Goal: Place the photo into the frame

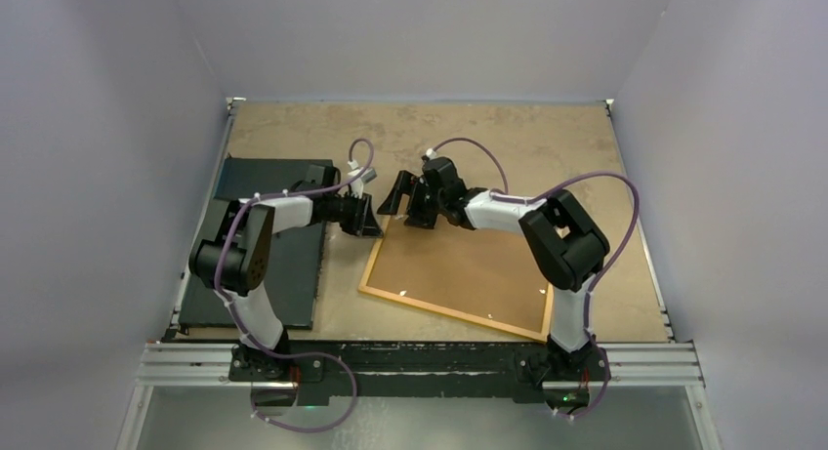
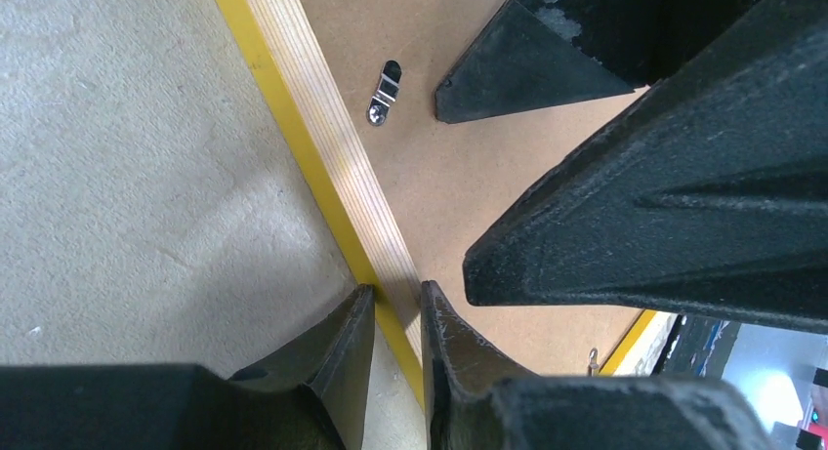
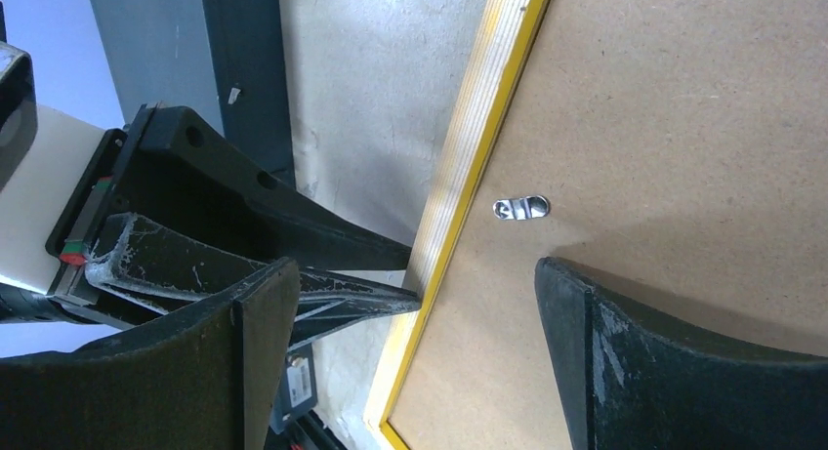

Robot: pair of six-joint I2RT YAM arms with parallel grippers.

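The frame lies back-up on the table with its yellow border around a brown backing board. The photo is hidden. My left gripper sits at the frame's left rail. In the left wrist view it is shut on the frame's rail, one finger on each side. My right gripper hovers open over the same rail. Its one finger is above the backing board and the other lies outside the frame's edge.
A black flat board lies at the left, under the left arm. A small metal turn clip sits on the backing near the gripped rail, also seen from the left wrist. Grey walls enclose the table on three sides.
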